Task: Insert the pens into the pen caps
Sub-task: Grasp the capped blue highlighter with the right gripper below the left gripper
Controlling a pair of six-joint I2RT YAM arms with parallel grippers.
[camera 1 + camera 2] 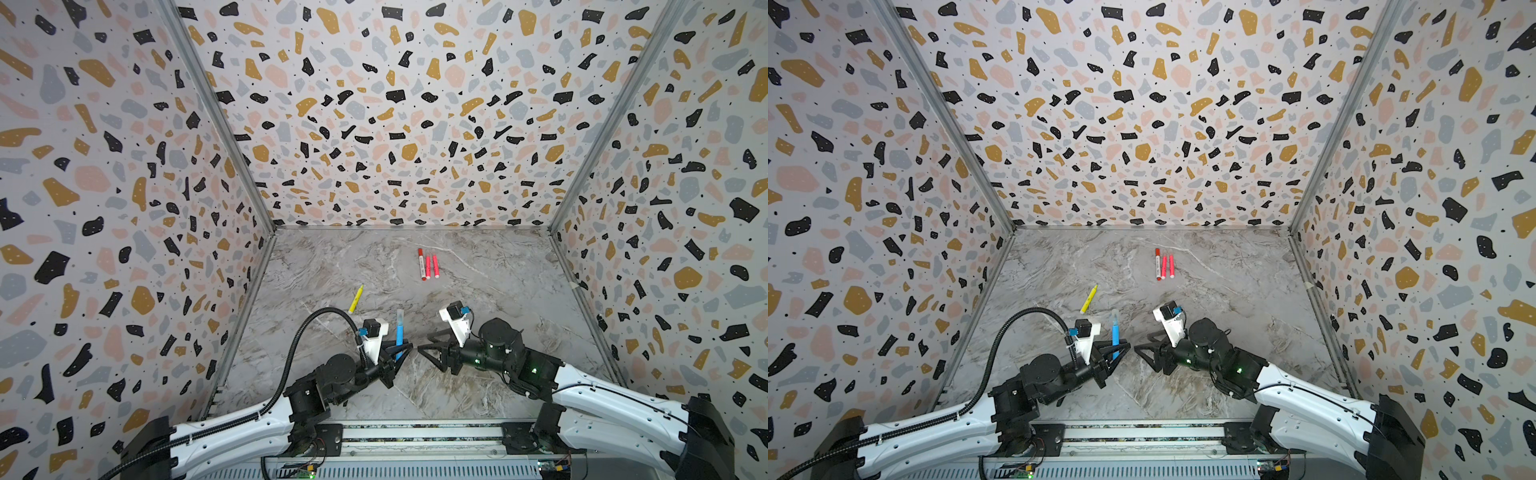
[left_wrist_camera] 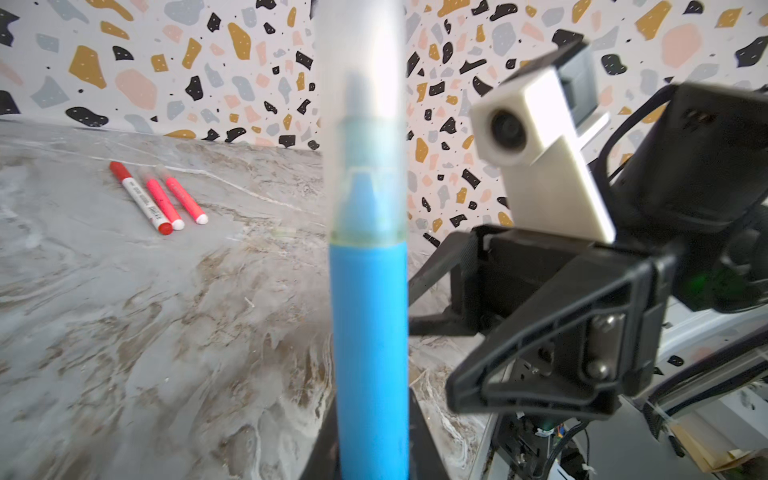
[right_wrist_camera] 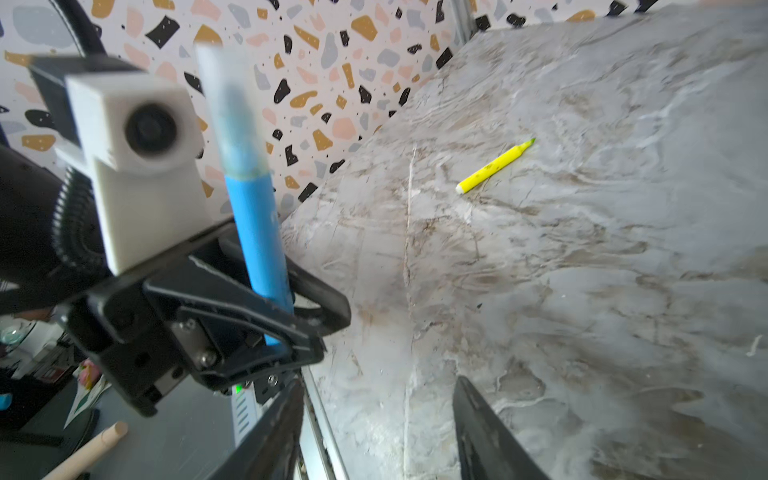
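Desk (image 1: 498, 311): grey-brown marbled top, closed in by speckled walls on three sides.

Left gripper (image 1: 400, 352): clenched on the lower barrel of the blue pen (image 1: 399, 334), over the middle of the desk toward its near edge. The pen stands nearly upright in the grip. In the left wrist view a translucent cap (image 2: 365, 145) sits over its upper end, seated down to the blue barrel (image 2: 370, 332). No brand or print can be made out on barrel or cap.

Right gripper (image 3: 380, 399): jaws parted with nothing between them. It faces the left gripper, just beside it and clear of the pen.

Yellow pen (image 1: 355, 299): lying flat left of the desk's centre, tip bare. Dark marks on its barrel (image 3: 494, 166) are too small to read.

Near the middle of the far edge, three pens lie side by side and parallel. The white-bodied pen (image 2: 141, 198) has red ends and a line of dark print along the barrel, not legible. The two pinkish-red pens (image 2: 164, 203) (image 2: 183, 199) lie just beside it; no writing is readable on them.
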